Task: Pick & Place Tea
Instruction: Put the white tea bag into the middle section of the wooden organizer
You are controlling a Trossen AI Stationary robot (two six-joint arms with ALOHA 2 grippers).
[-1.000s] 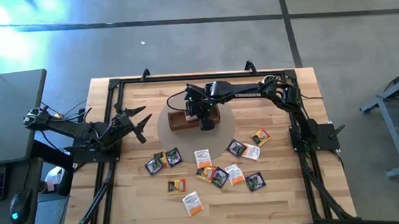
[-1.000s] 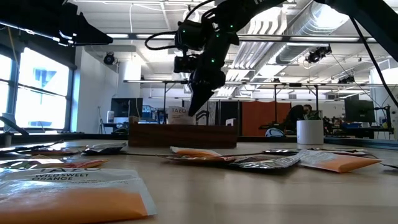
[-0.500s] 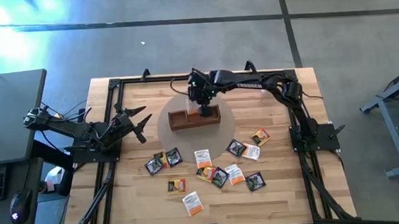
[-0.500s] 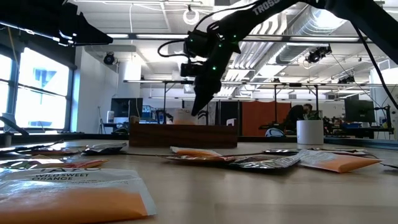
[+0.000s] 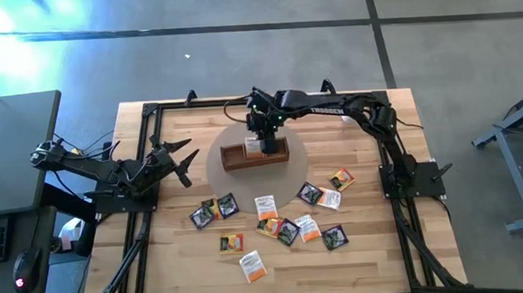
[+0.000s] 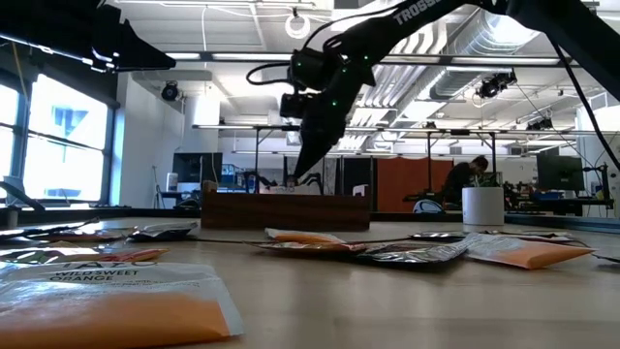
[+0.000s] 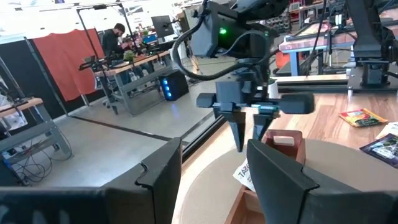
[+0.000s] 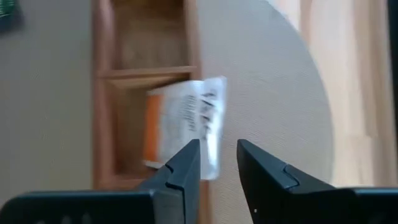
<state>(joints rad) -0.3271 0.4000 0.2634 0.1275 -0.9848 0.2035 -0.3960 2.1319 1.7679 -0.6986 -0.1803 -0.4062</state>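
Note:
The brown wooden tray point(image 5: 235, 158) sits on a round grey mat point(image 5: 216, 178) at the table's far middle. My right gripper point(image 8: 217, 155) hangs open just above the tray, fingers slanting down. Under it a white-and-orange tea sachet point(image 8: 183, 124) lies in the tray. One edge of the sachet point(image 7: 244, 173) rests over the tray's long wall and sticks out above the mat. The fingertips stand a little above it, apart from it. Several more sachets point(image 5: 275, 220) lie flat on the near half of the table. My left gripper point(image 5: 182, 159) waits open at the left edge.
A white cup point(image 6: 481, 206) stands to the right of the tray in the low view. The black arm frames point(image 5: 144, 154) run along the table's left and right sides. Bare wood lies around the mat and the scattered sachets.
My right gripper has carried the white-and-orange sachet from the tray's near side toward the far edge, over the tray, and has opened. The sachet has dropped from the fingers and now lies in the tray, over its wall.

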